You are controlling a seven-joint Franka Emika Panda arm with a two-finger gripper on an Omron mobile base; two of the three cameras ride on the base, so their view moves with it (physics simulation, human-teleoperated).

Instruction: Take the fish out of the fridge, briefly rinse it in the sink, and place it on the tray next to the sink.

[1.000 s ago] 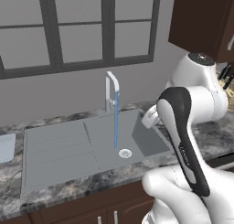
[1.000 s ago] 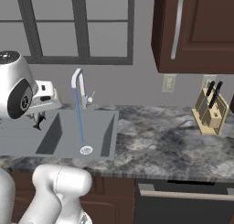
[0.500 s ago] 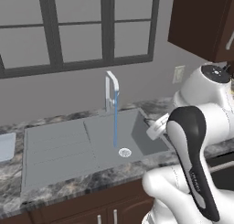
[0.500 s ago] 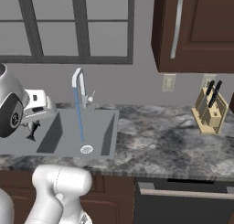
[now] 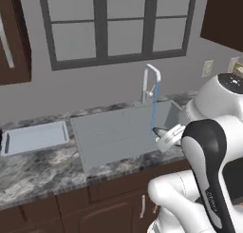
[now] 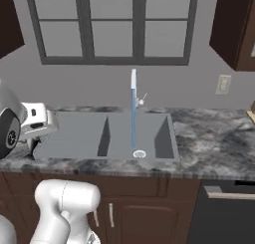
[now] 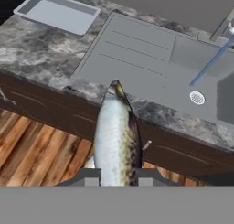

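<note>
My end effector held the fish clamped, fridge step done; sink with running faucet ahead, tray further ahead-left, rinse done, only placing left.

Grey wall behind counter. Multi-pane window w/ dark grey frame set above. Dark brown upper cabinets seen both sides. Mottled grey stone countertop over dark brown base cabinets. Wall outlet noted right. Wood plank floor seen below.

marbled counter, window, dark cabinets, wood floor
</note>
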